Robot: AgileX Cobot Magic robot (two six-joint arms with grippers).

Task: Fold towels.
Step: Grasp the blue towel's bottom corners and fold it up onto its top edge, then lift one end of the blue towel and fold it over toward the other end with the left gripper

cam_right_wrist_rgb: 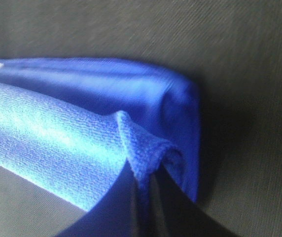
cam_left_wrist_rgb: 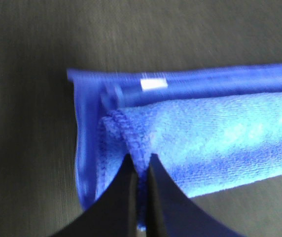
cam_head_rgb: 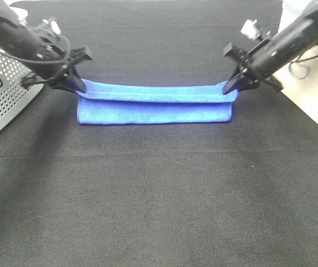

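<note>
A royal-blue towel point(cam_head_rgb: 153, 104) lies as a long folded strip across the middle of the black table. My left gripper point(cam_head_rgb: 80, 89) is shut on its upper layer at the left end. My right gripper point(cam_head_rgb: 229, 88) is shut on the upper layer at the right end. That layer is held slightly raised over the lower fold. The left wrist view shows the towel point(cam_left_wrist_rgb: 205, 138), its white tag point(cam_left_wrist_rgb: 154, 84) and my left gripper point(cam_left_wrist_rgb: 141, 165) pinching a stitched corner. The right wrist view shows the towel point(cam_right_wrist_rgb: 57, 133) with my right gripper point(cam_right_wrist_rgb: 143, 173) pinching a corner.
A perforated grey metal case point(cam_head_rgb: 0, 94) stands at the left edge of the table beside my left arm. The black tablecloth point(cam_head_rgb: 159, 194) covers the table. Pale floor and cables point(cam_head_rgb: 309, 67) show beyond the right edge.
</note>
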